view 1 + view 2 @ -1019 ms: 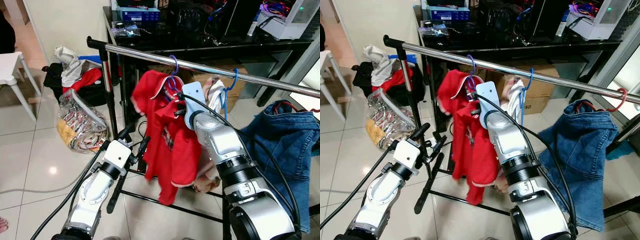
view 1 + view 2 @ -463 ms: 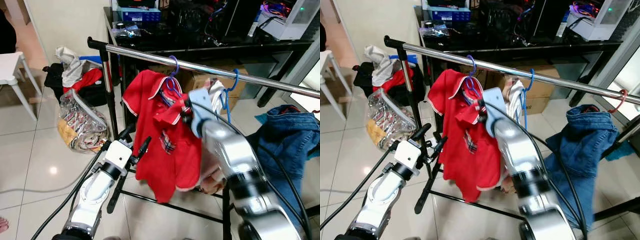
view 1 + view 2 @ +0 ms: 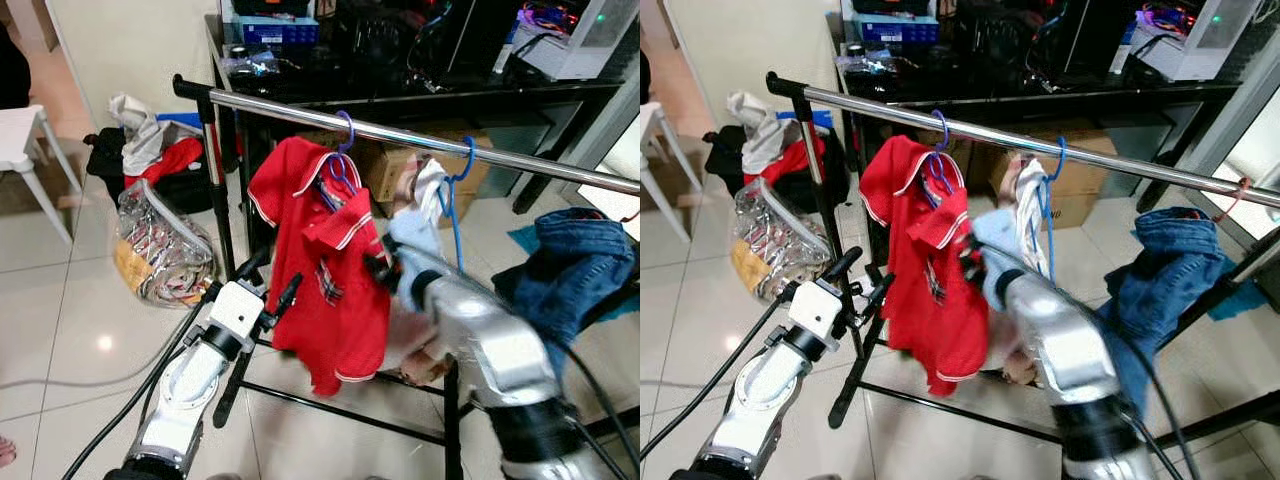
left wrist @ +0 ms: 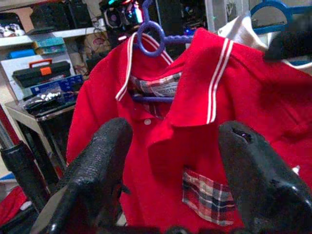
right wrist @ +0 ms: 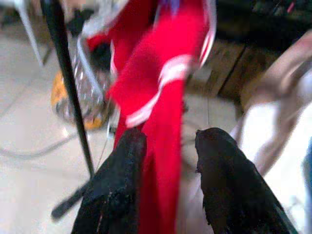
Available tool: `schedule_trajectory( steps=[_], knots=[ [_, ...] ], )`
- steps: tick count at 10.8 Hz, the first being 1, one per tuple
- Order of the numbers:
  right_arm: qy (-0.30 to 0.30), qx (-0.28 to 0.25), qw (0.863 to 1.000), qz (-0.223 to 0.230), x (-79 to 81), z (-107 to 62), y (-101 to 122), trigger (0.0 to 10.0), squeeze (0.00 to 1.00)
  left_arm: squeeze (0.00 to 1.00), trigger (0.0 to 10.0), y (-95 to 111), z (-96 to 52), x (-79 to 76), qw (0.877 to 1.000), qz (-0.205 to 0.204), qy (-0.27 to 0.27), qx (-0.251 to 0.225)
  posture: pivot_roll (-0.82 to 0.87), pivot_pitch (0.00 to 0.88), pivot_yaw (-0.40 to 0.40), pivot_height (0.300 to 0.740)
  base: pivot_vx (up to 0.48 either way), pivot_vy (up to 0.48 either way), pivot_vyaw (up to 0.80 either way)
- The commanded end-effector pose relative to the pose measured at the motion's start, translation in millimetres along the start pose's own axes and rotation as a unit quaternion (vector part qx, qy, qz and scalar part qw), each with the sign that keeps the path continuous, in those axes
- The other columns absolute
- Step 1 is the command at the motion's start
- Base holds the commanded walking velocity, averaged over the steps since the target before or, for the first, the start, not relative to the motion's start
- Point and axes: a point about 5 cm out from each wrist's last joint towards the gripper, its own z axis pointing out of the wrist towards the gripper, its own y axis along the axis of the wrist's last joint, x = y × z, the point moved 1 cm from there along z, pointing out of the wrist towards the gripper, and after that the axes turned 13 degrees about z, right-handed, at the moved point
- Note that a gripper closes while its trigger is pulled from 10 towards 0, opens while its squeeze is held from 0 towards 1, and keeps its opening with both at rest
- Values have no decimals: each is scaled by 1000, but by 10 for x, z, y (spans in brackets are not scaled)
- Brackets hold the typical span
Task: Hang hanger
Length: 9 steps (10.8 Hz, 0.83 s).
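1. Hanger [image 3: 340, 165], purple, hangs hooked on the rail [image 3: 420, 136], carrying the red shirt [image 3: 325, 270].
2. I see the right tool [image 5: 168, 161] parted, empty, beside the shirt.
3. Left tool [image 4: 173, 161] spread wide, low.

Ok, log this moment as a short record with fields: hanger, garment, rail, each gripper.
hanger: purple hanger hooked on the rail
garment: red polo shirt hanging from it
rail: chrome rail on a black stand; also carries a blue hanger
left gripper: open, beside the shirt, apart from it
right gripper: by the shirt's edge, blurred
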Motion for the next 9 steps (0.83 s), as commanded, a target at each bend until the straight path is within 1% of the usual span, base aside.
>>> schedule_trajectory(
  steps=[1,2,3,4,5,6,7,8,9],
  knots=[
    [3,-22,1000,14,-40,-52,68,10000,0,0,10000,27,23,-21,1000,0,-6,-8,60,0,-78,740,0,0,0],
    [1,-69,997,29,-86,-129,195,10000,0,0,10000,37,33,-35,1000,-2,-8,-10,59,0,-77,740,0,0,0],
    [-40,-115,992,23,-199,-187,311,10000,0,0,10000,44,39,-48,1000,-3,-10,-12,56,0,-75,740,0,0,0],
    [-76,-141,987,30,-292,-220,370,10000,0,0,10000,47,41,-52,1000,-4,-11,-12,53,0,-71,740,0,0,0],
    [-108,-159,981,31,-374,-255,410,10000,561,0,10000,49,41,-53,1000,-5,-12,-13,48,0,-67,740,0,0,0],
    [-128,-170,977,26,-419,-284,435,10000,1000,0,10000,51,41,-58,1000,-5,-14,-13,48,0,-67,740,0,0,0],
    [-131,-167,977,19,-433,-284,425,10000,1000,0,10000,51,44,-61,1000,-5,-15,-13,48,0,-67,740,0,0,0],
    [-127,-155,980,-2,-420,-278,355,10000,443,0,10000,56,55,-60,1000,-6,-15,-14,43,0,-62,740,0,0,0],
    [-110,-153,982,-9,-380,-286,291,10000,0,0,10000,57,66,-59,1000,-13,-12,-13,43,0,-61,740,0,0,0]
  ],
)
